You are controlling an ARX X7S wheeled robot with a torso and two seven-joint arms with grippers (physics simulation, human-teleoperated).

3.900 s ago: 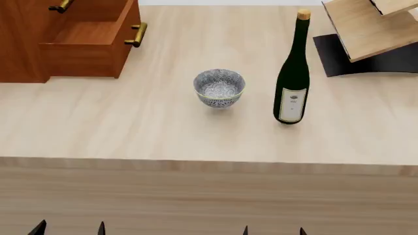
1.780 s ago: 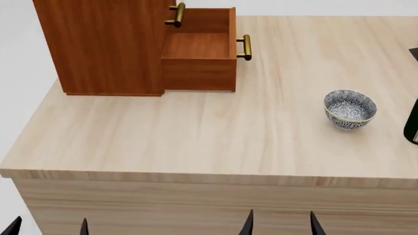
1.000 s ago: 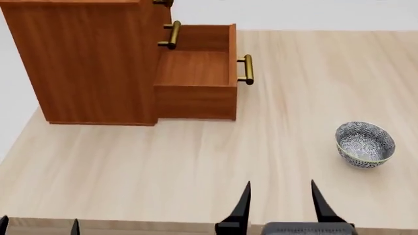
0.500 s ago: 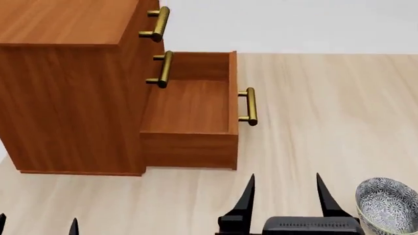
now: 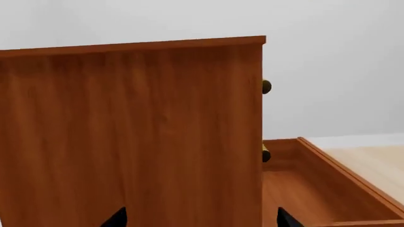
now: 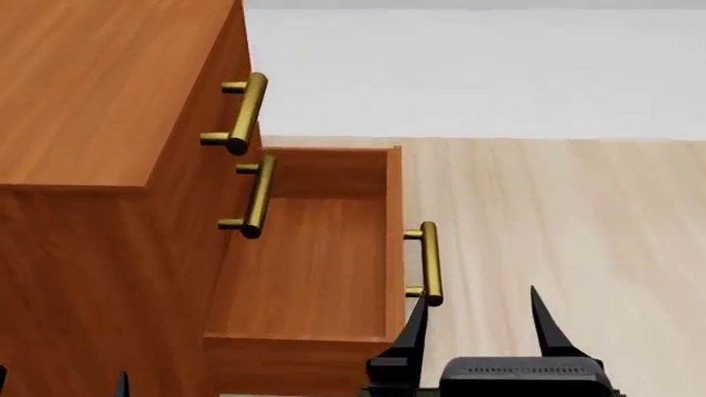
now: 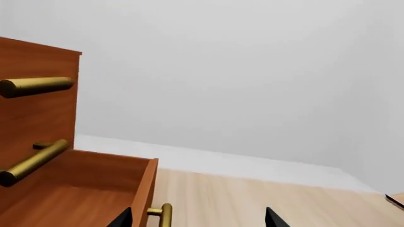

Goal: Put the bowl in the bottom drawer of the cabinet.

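Right gripper has its jaws spread with nothing between them, parked just past the bottom drawer handle, roughly 5 o'clock from the drawer. The drawer is pulled out of the cabinet and empty. Left gripper only shows its tips, so can't tell. The bowl isn't visible in any view, so no direction for it.

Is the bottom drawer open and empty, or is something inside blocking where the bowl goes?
The bottom drawer is pulled open, and the part of its floor that shows is bare wood. Nothing visible blocks it. The right hand is open beside the drawer's handle and holds nothing. The bowl is not in view now.
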